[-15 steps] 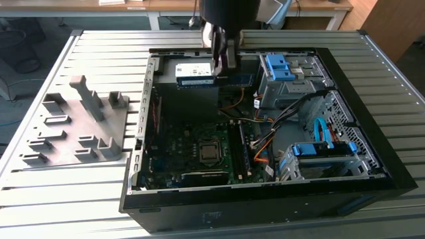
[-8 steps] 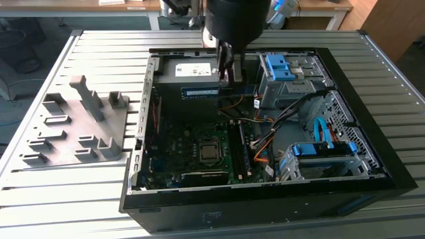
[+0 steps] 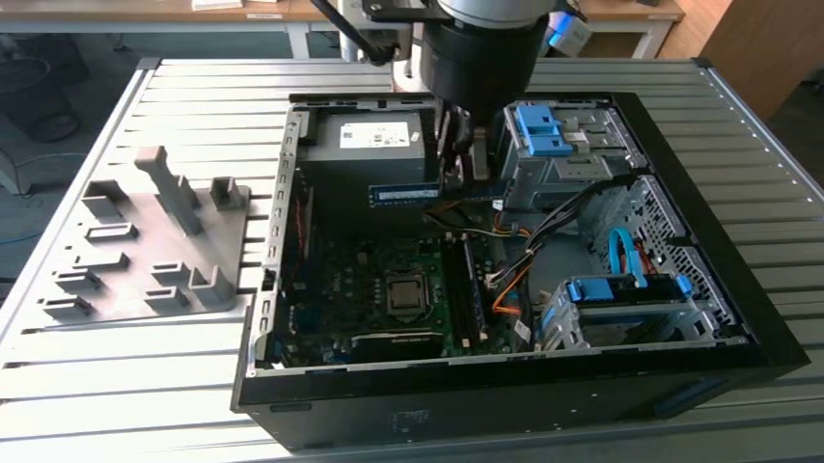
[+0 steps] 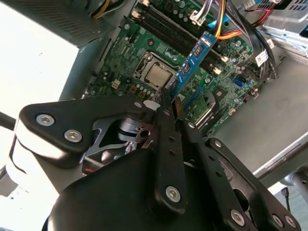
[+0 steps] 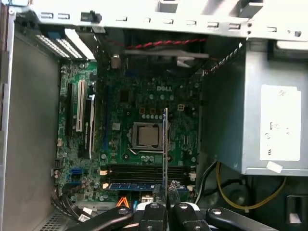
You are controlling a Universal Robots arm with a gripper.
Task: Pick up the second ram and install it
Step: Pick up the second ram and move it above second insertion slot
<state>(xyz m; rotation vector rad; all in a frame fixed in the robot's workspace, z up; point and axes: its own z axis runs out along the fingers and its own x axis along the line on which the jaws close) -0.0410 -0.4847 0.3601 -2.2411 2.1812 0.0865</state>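
My gripper (image 3: 453, 164) hangs over the open computer case (image 3: 721, 318), shut on the middle of the second ram (image 3: 409, 194), a thin blue board with dark chips. The stick is held level in the air, above the motherboard (image 3: 347, 280) and in front of the grey power supply (image 3: 367, 135). In the second wrist view the ram (image 4: 195, 60) reaches out from the closed fingertips (image 4: 166, 96) over the processor socket (image 4: 158, 74). The first wrist view has the ram (image 5: 166, 139) edge-on above the gripper (image 5: 166, 190). Below it lie the dark memory slots (image 5: 144, 172), and another blue stick (image 5: 137, 186) is seated in one.
A grey slotted holder block (image 3: 154, 241) stands on the ribbed table at the exterior view's left of the case. Inside the case, coloured cables (image 3: 515, 260) and blue-tabbed drive cages (image 3: 618, 299) crowd the exterior view's right. White expansion slots (image 5: 79, 113) line one side of the motherboard.
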